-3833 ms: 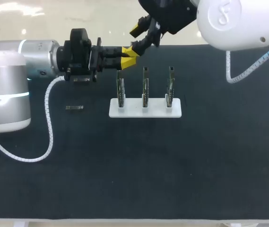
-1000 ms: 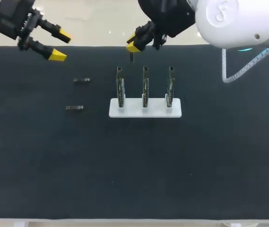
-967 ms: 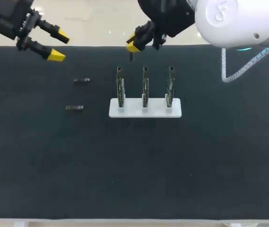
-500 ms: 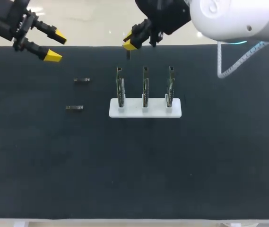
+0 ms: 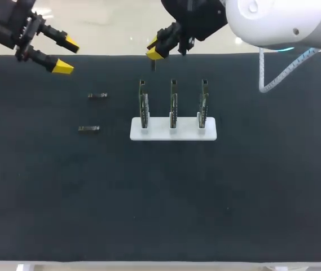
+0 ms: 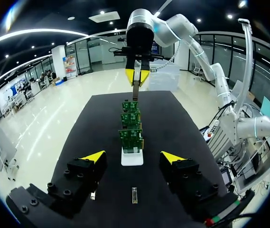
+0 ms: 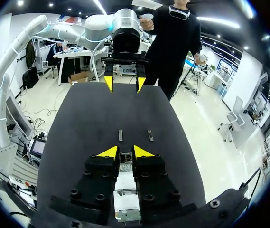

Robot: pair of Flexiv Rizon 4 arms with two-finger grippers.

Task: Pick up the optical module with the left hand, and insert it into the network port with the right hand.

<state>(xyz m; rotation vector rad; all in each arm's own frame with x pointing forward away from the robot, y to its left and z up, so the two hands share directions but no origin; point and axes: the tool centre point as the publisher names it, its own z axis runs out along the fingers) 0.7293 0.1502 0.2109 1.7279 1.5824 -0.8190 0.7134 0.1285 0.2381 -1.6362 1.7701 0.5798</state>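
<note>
Left arm: above counter's far-left corner, end effector fingers spread wide | Right arm: over counter's far edge, end effector pointing down, fingers clamped on optical module

Optical module upright, airborne — near leftmost network port.
</note>
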